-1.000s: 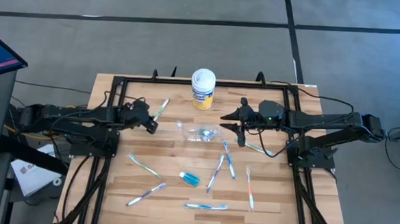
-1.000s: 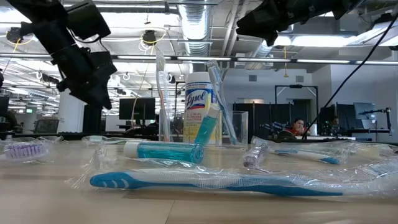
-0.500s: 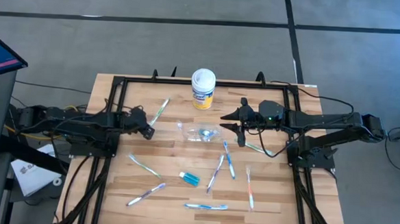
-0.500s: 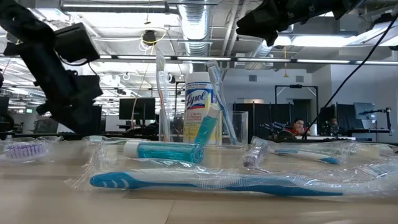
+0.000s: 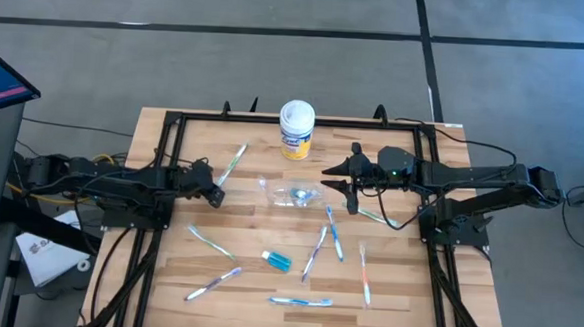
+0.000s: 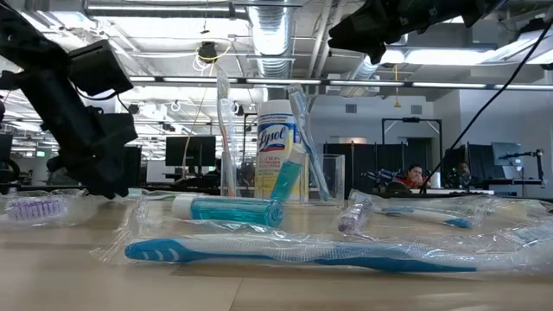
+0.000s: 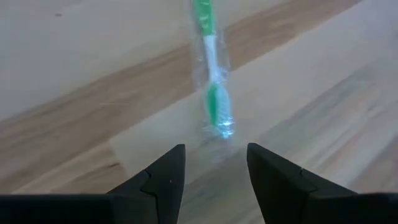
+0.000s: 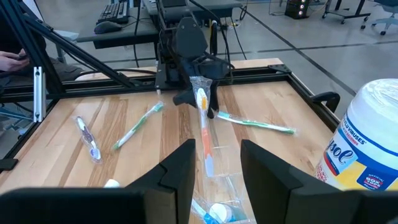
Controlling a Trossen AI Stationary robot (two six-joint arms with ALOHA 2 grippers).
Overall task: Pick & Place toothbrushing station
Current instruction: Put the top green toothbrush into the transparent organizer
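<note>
A see-through cup (image 5: pixel 295 195) stands mid-table, with wrapped toothbrushes (image 6: pixel 225 130) and a teal tube (image 6: pixel 289 173) upright in it. Several more wrapped toothbrushes (image 5: pixel 335 236) and a teal tube (image 5: pixel 277 260) lie flat on the near half of the table. A green-and-white wrapped toothbrush (image 5: pixel 234 160) lies flat at the far left. My left gripper (image 5: pixel 210 190) is open and low over the table. Its fingers (image 7: pixel 214 152) stand just short of that toothbrush's near end (image 7: pixel 219 121) and touch nothing. My right gripper (image 5: pixel 328 177) is open and empty, raised just right of the cup (image 8: pixel 214 202).
A yellow canister (image 5: pixel 297 129) with a white lid stands at the far edge, behind the cup. A black frame (image 5: pixel 174 127) runs round the tabletop. In the low view a blue toothbrush (image 6: pixel 285 252) lies close to the near edge. A person sits in the room behind (image 6: pixel 415 177).
My left gripper has gone down to just above the table, drawing a little toward the near-left, away from the green toothbrush. My right gripper and the things on the table have kept still.
</note>
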